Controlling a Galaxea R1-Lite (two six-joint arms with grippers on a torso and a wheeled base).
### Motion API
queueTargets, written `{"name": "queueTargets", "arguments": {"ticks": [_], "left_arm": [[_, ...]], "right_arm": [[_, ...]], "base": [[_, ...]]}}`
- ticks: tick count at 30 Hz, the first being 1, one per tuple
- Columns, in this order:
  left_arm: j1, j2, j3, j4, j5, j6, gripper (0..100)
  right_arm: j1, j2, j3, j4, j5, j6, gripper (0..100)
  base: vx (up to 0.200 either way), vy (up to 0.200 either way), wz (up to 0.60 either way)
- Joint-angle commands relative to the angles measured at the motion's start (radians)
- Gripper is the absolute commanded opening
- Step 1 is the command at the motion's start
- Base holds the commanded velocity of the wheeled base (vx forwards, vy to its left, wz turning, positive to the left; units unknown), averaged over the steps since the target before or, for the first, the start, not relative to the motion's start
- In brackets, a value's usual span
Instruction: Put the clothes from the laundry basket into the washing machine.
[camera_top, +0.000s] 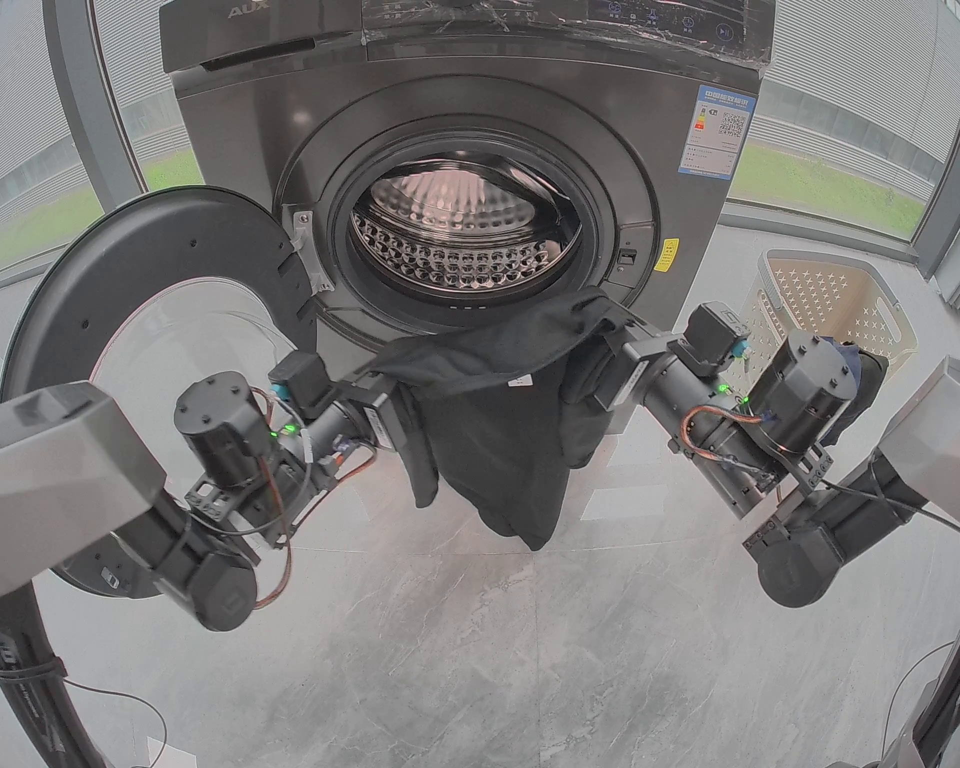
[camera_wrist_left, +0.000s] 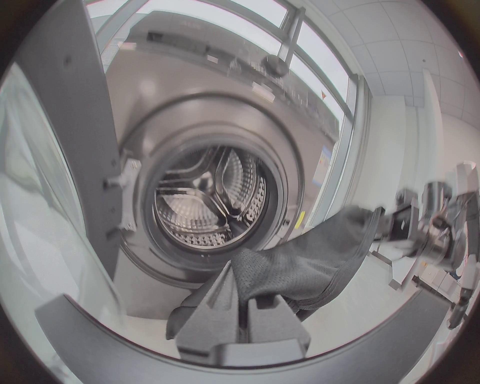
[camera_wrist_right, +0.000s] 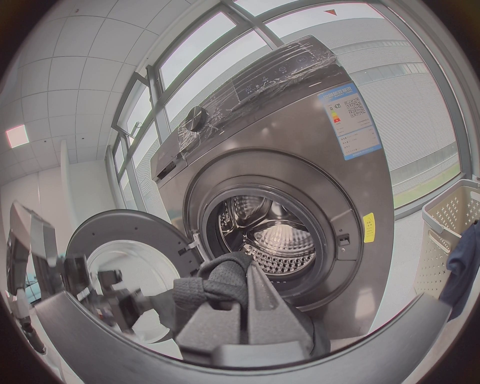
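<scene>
I held a black garment (camera_top: 510, 430) stretched between my left gripper (camera_wrist_left: 243, 295) and right gripper (camera_wrist_right: 243, 292), both clamped on its upper edge, just below the open mouth of the washing machine (camera_top: 250, 120), its tail hanging toward the floor. To load it well, I judged, both arms had to rise and push together into the drum (camera_top: 460, 210), feeding the tail clear of the rim before letting go.
</scene>
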Motion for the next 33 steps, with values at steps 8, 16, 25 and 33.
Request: {"name": "queueTargets", "arguments": {"ticks": [8, 16, 25, 33], "left_arm": [[0.077, -0.324, 0.091, 0.003, -0.006, -0.073, 0], [0.067, -0.352, 0.086, 0.002, 0.007, -0.071, 0], [0.057, -0.370, 0.086, 0.002, 0.008, -0.070, 0], [0.058, -0.370, 0.091, 0.002, 0.008, -0.068, 0]], "right_arm": [[-0.035, -0.070, 0.154, -0.022, 0.037, 0.030, 0], [-0.060, -0.080, 0.104, -0.025, 0.029, 0.027, 0], [-0.057, -0.152, 0.079, -0.024, 0.023, 0.025, 0], [-0.055, -0.182, 0.038, -0.022, -0.018, 0.030, 0]], "base": [[0.000, 0.000, 0.00], [0.000, 0.000, 0.00], [0.000, 0.000, 0.00], [0.000, 0.000, 0.00]]}}
